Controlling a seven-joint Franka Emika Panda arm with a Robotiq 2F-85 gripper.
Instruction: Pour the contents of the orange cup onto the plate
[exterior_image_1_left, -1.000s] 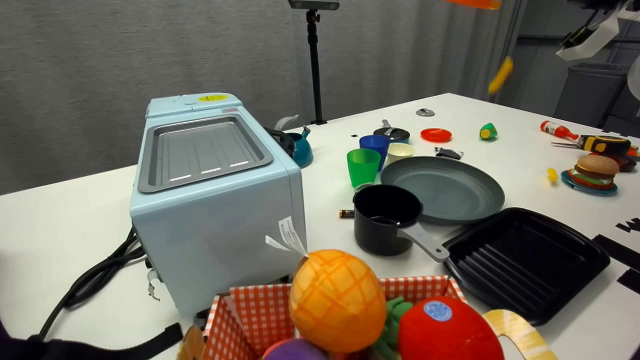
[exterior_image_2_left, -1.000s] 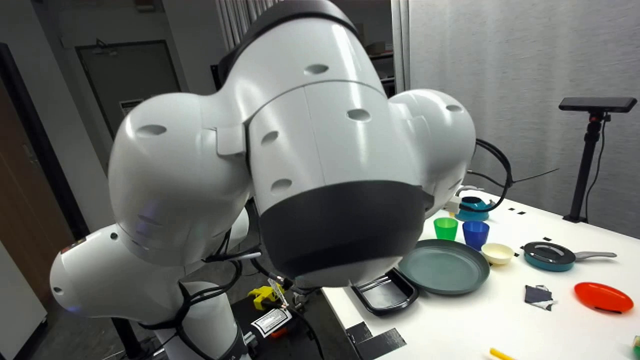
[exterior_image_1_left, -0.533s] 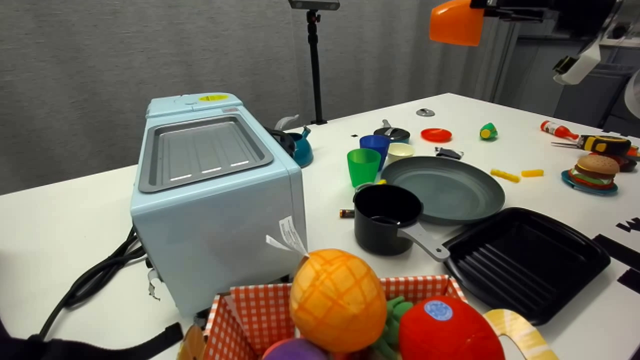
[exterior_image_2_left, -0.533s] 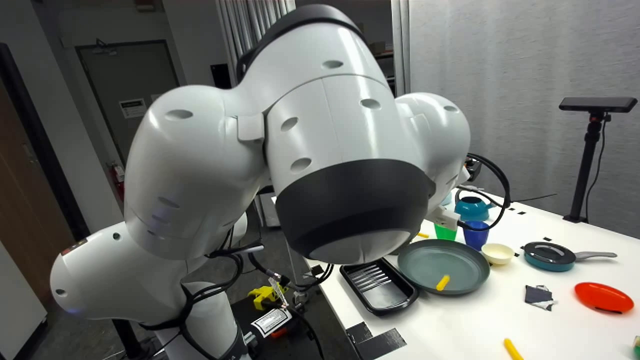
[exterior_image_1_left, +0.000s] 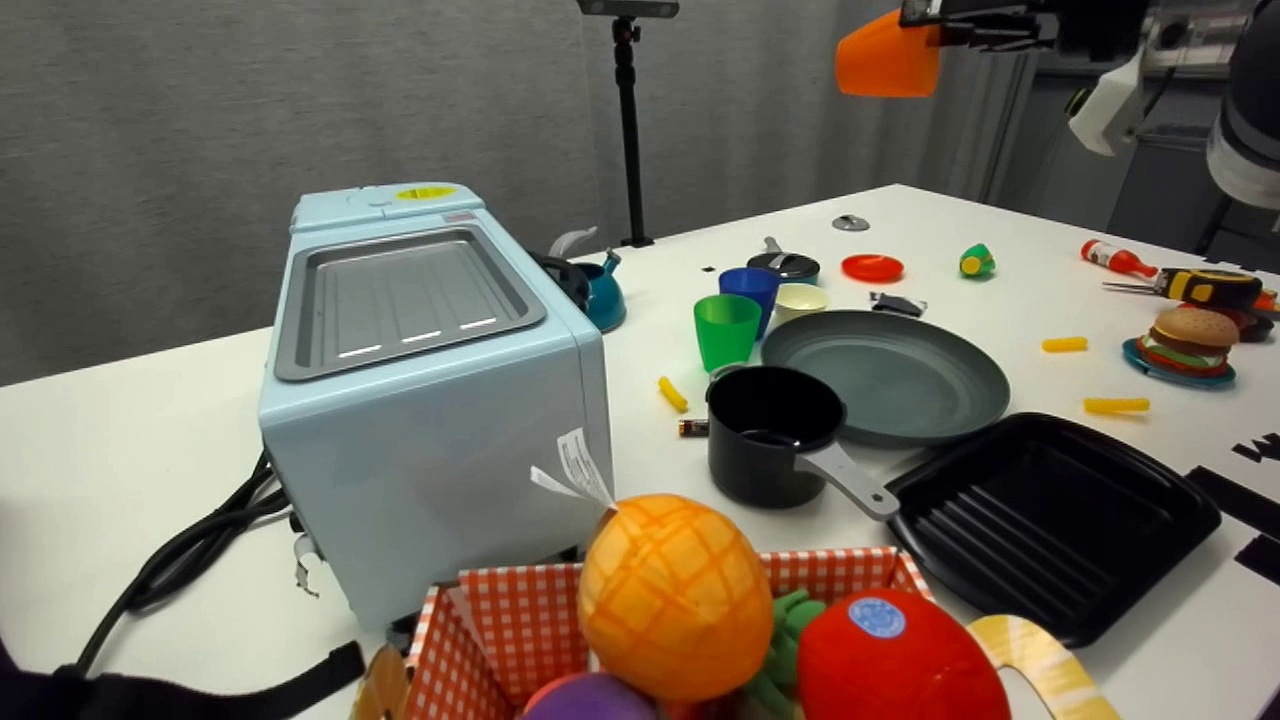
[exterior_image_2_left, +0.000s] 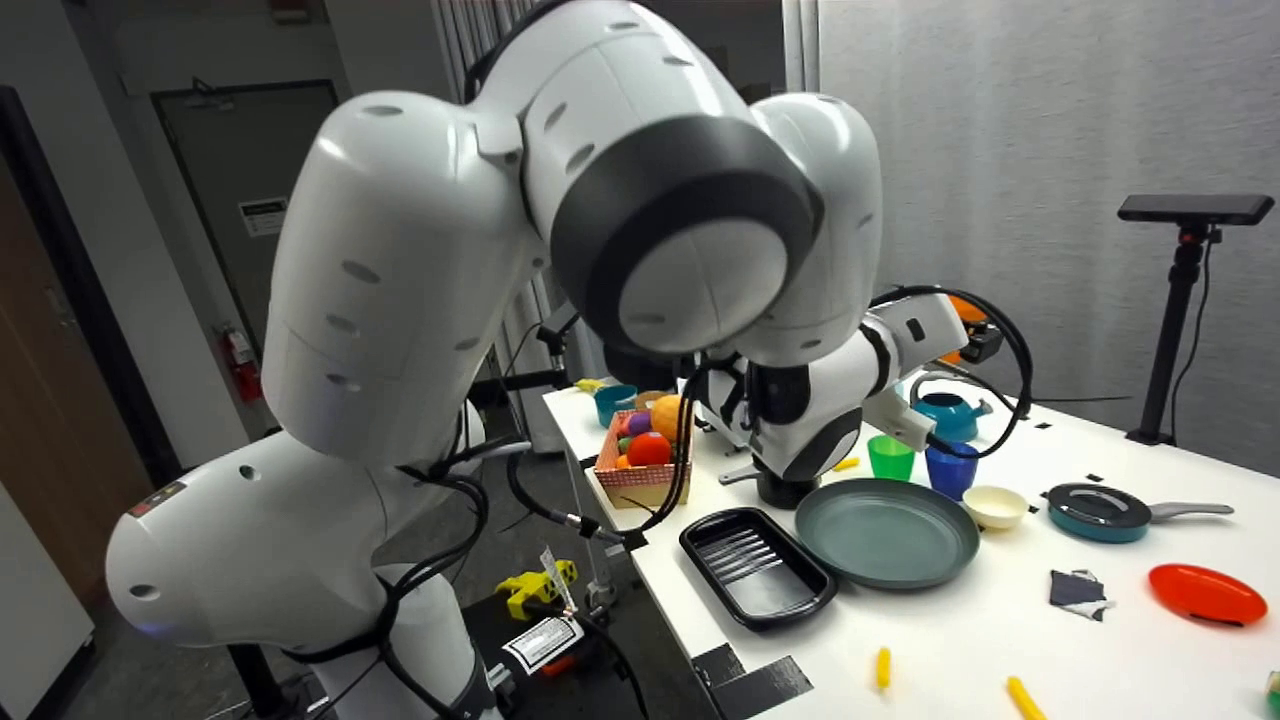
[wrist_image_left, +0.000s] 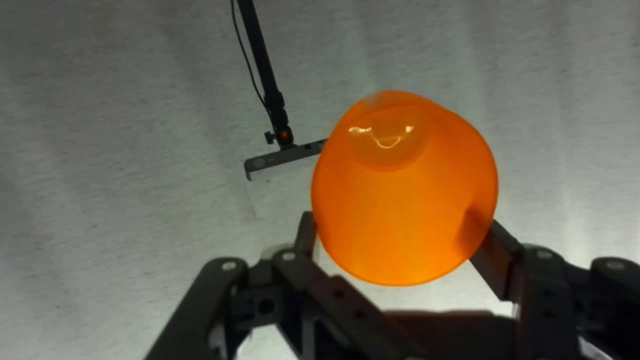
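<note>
My gripper (wrist_image_left: 400, 225) is shut on the orange cup (wrist_image_left: 405, 200), one finger on each side. In an exterior view the cup (exterior_image_1_left: 888, 58) is high above the table, tipped on its side, base pointing away from the gripper (exterior_image_1_left: 930, 30). No pieces show inside it in the wrist view. The wide grey plate (exterior_image_1_left: 890, 375) lies on the table, bare in both exterior views (exterior_image_2_left: 890, 535). Yellow stick pieces lie on the white table: two beyond the plate (exterior_image_1_left: 1065, 344) (exterior_image_1_left: 1116, 405) and one by the pot (exterior_image_1_left: 672, 394).
A black pot (exterior_image_1_left: 770, 440) and square ridged pan (exterior_image_1_left: 1050, 520) stand against the plate. The green cup (exterior_image_1_left: 726, 335), blue cup (exterior_image_1_left: 752, 285) and cream bowl (exterior_image_1_left: 800, 300) stand beside it. A light-blue oven (exterior_image_1_left: 430, 450) and a basket of plush fruit (exterior_image_1_left: 520, 610) stand nearby.
The arm has swung, bringing the cup down and left into the exterior view. Yellow pieces that were in the air or moving have come onto the table, off the plate.
</note>
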